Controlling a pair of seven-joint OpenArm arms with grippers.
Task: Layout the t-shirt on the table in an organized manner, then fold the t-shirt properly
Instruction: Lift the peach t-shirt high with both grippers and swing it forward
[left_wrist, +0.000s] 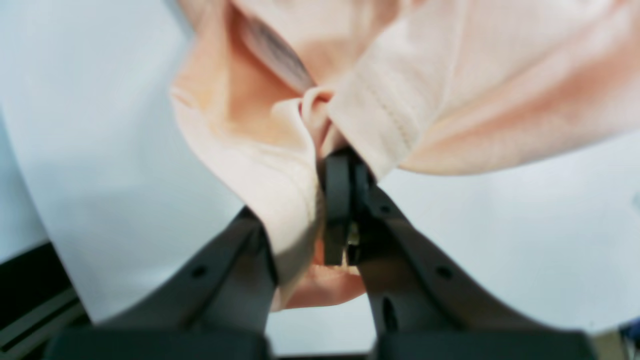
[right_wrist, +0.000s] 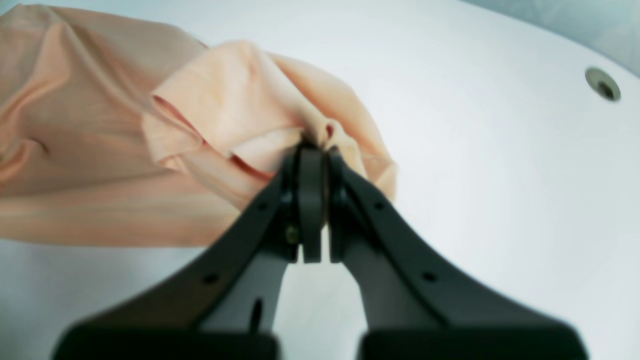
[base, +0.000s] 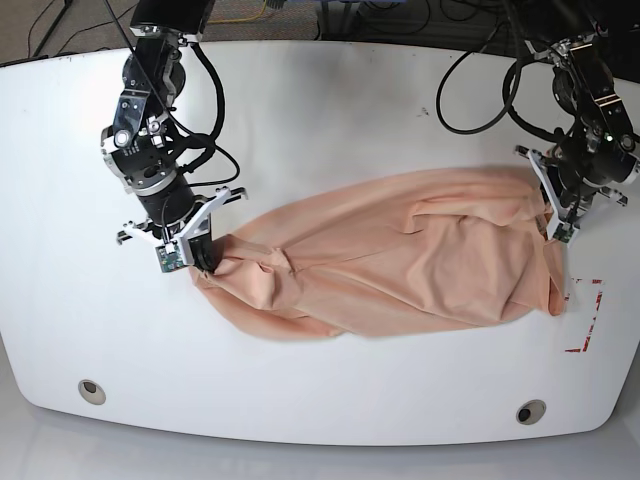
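Still spreading out: left gripper (base: 555, 232) at three o'clock and right gripper (base: 203, 256) at nine o'clock, both clamped shut on the t-shirt (base: 400, 265) stretched mid-table (base: 330, 90), next probably pulling taut, lowering flat.

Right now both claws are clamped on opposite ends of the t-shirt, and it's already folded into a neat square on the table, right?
Not folded. The base view shows the t-shirt stretched out and wrinkled between the left claw and right claw, both clamped on it, over the table.
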